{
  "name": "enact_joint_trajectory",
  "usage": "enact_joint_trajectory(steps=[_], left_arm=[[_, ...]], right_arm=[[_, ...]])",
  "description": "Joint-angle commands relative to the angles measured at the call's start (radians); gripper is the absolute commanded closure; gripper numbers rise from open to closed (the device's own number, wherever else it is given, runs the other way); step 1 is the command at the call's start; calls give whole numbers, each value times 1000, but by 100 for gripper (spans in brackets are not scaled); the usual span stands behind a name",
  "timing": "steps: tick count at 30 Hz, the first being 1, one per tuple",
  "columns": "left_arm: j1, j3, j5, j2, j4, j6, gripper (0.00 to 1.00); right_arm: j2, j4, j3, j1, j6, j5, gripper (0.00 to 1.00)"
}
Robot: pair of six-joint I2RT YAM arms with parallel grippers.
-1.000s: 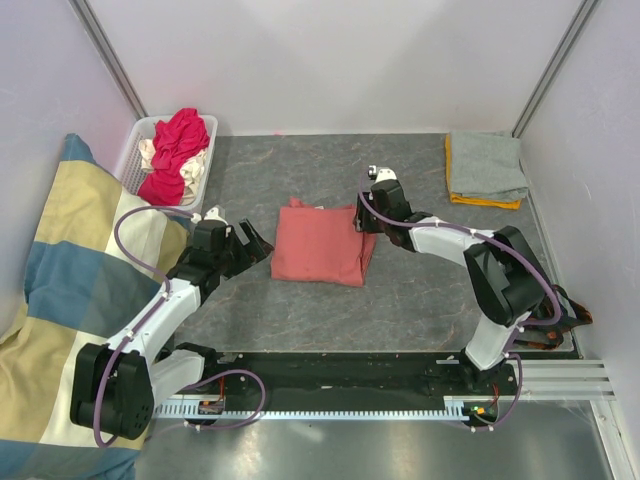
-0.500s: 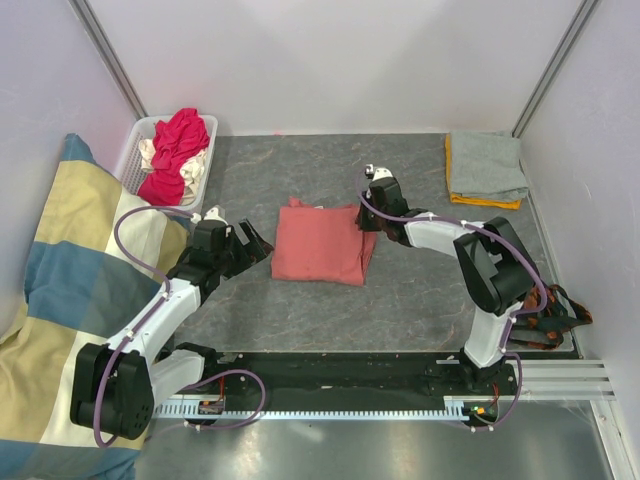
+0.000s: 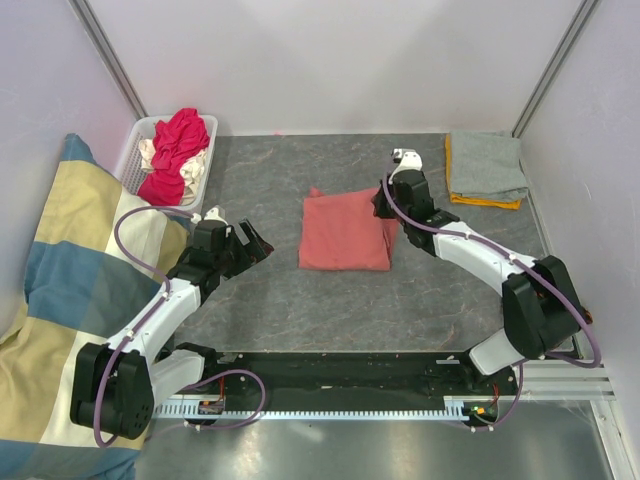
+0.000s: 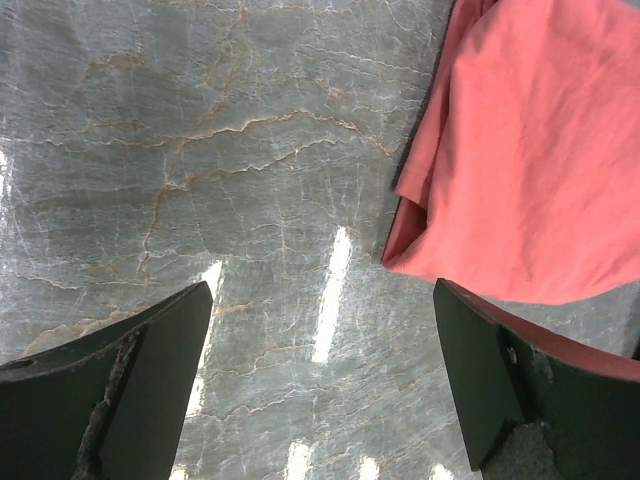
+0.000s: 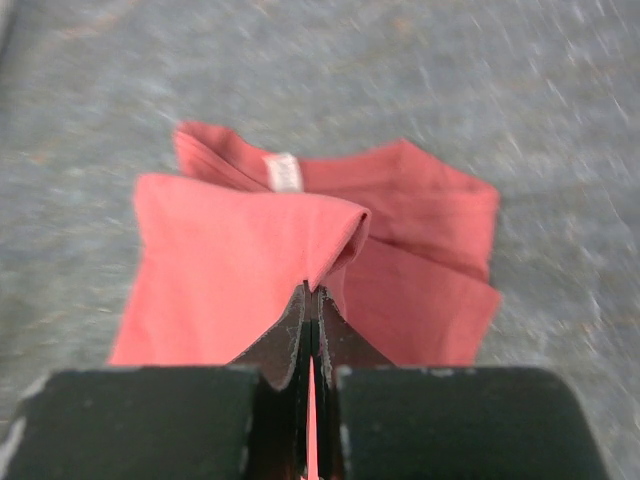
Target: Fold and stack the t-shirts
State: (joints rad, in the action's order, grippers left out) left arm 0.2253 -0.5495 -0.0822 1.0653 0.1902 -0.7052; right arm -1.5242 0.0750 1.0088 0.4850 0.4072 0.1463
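A folded salmon-pink t-shirt [image 3: 343, 232] lies mid-table; its white neck label [image 5: 284, 172] shows in the right wrist view. My right gripper [image 3: 388, 210] is shut on the shirt's right edge [image 5: 330, 225], pinching a raised fold of cloth. My left gripper [image 3: 258, 244] is open and empty, to the left of the shirt; in the left wrist view the shirt [image 4: 530, 150] lies at the upper right, beyond the right finger [image 4: 500, 390]. A folded grey t-shirt [image 3: 486, 165] lies on an orange one [image 3: 480, 201] at the back right. Magenta-red [image 3: 178, 150] and cream [image 3: 148, 153] tees fill the basket.
A white lattice basket [image 3: 130, 158] stands at the back left corner. A big striped yellow, blue and cream cushion [image 3: 60, 290] leans along the left side. White walls close in the table on three sides.
My right gripper has dragged the salmon-pink shirt to the right, toward the grey and orange stack. The left arm has not moved.
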Motion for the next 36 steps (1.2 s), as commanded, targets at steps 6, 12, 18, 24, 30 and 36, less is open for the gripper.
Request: enact_joint_trajectory(steps=[6, 12, 18, 24, 30, 36], left_arm=[[2, -3, -11, -11, -2, 23, 0], [2, 2, -16, -8, 2, 27, 0], [2, 10, -16, -5, 0, 24, 0], [2, 11, -16, 2, -6, 26, 0], [2, 8, -22, 27, -18, 29, 0], [2, 10, -36, 47, -37, 26, 0]], right_arm=[[-59, -18, -105, -11, 88, 203, 100], [-77, -60, -122, -13, 140, 271, 100], [-53, -132, -147, -11, 195, 392, 100], [19, -227, -229, -11, 289, 429, 100], [119, -302, -340, -3, 401, 386, 100], [251, -404, -449, 84, 545, 381, 100]])
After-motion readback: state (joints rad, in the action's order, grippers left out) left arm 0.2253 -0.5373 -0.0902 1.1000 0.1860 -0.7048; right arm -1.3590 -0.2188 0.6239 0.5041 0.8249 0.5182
